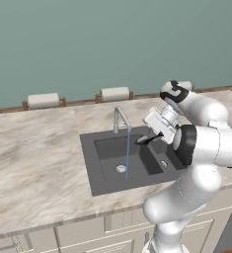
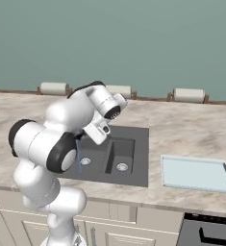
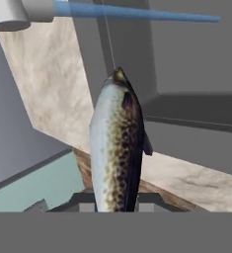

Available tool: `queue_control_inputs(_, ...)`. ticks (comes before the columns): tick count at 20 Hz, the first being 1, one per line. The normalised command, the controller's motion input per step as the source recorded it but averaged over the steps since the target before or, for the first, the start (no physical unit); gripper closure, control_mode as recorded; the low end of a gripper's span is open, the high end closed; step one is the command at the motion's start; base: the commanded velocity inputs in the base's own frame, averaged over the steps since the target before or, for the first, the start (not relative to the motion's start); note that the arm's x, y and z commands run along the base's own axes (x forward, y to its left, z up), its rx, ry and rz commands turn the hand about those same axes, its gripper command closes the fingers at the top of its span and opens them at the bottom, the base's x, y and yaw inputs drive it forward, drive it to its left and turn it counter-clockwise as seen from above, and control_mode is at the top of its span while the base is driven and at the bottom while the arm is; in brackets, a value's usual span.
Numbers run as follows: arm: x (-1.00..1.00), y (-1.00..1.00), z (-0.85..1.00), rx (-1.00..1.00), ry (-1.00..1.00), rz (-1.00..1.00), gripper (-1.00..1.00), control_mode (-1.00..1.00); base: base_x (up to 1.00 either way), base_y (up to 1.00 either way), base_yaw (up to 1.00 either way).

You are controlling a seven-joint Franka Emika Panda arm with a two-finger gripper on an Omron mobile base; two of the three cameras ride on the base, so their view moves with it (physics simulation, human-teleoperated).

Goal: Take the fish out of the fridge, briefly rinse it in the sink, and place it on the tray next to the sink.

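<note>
While clamped, fish (image 3: 116,148) beyond end effector (image 3: 116,206).

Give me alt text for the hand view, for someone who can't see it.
A speckled silver-brown fish is gripped in the robot's hand, pointing toward the dark grey sink. A blue stream of water runs from the faucet just past the fish's tip, with marbled countertop beside the basin.

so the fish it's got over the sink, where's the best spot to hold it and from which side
The tail end, as now: the fish is slim and elongated, so the gripper's jaws close across its narrow flanks, coming end-on along its length. That leaves the pointed head and most of the body sticking out over the sink, level with the water stream from the faucet.
</note>
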Motion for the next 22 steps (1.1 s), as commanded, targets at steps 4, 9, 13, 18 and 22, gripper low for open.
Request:
queue_control_inputs(4,0.13,0.11,-0.2,0.09,0.1,0.15,1.0,-1.0,0.0,0.0,0.0)
queue_control_inputs(9,0.09,0.0,-0.04,0.05,0.01,0.12,1.0,-1.0,0.0,0.0,0.0)
queue_control_inputs(13,0.0,0.0,0.0,0.04,0.0,0.07,1.0,-1.0,0.0,0.0,0.0)
queue_control_inputs(18,0.01,0.0,0.0,0.0,-0.07,0.0,1.0,-1.0,0.0,0.0,0.0)
queue_control_inputs(22,0.1,0.0,0.0,0.0,-0.09,-0.02,1.0,-1.0,0.0,0.0,0.0)
